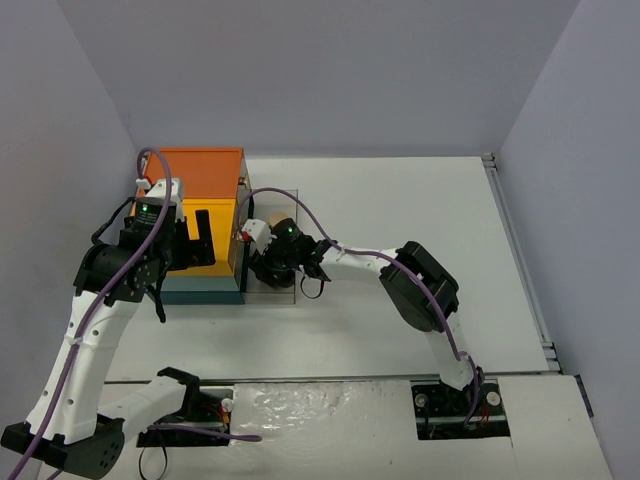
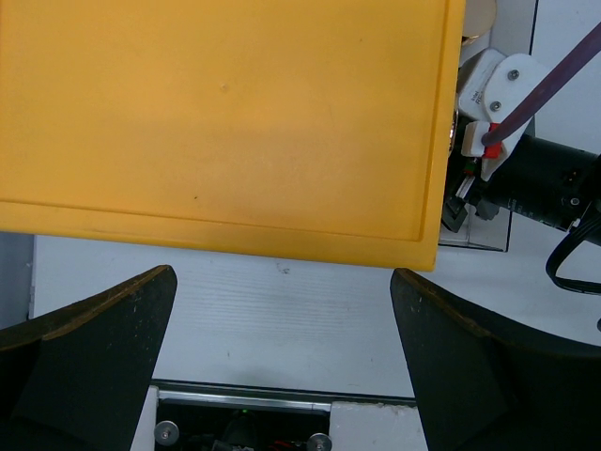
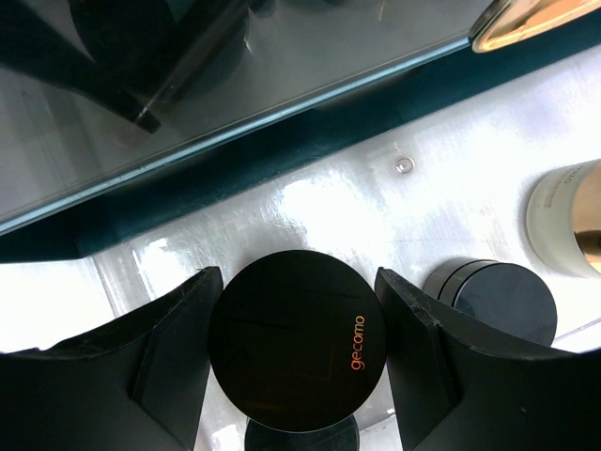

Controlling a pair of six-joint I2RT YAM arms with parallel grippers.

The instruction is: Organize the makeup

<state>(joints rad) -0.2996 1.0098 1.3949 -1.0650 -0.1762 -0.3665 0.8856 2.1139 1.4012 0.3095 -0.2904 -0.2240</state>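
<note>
1. Gripping a round black jar (image 3: 299, 343) lettered "gecomo", the right fingers (image 3: 169, 366) press on its two opposite sides and are clamped on it, as the right wrist view shows.
2. The held jar is over the pale, glossy floor of a clear tray (image 1: 275, 296). I cannot tell whether it rests on that floor or hangs just above it.
3. The tray stands on the white worktop (image 1: 400, 200), right against the right side of the orange-topped teal box (image 1: 205, 175). The box's teal wall runs across the wrist view just beyond the jar.
4. A smaller black jar (image 3: 493, 301) lies in the same tray, just to the right of the held one. It is near the right-hand finger but apart from it.
5. A cream cylinder (image 3: 559, 230) with a gold-toned end lies farther right, cut off by the edge of the view.
6. The left fingers (image 2: 94, 357) stand wide apart with nothing between them but bare worktop. The box's orange panel fills the view just ahead of them.
7. From above, the left arm reaches over the near part of the box. The right arm stretches in from the right, its wrist bent down into the tray.
</note>
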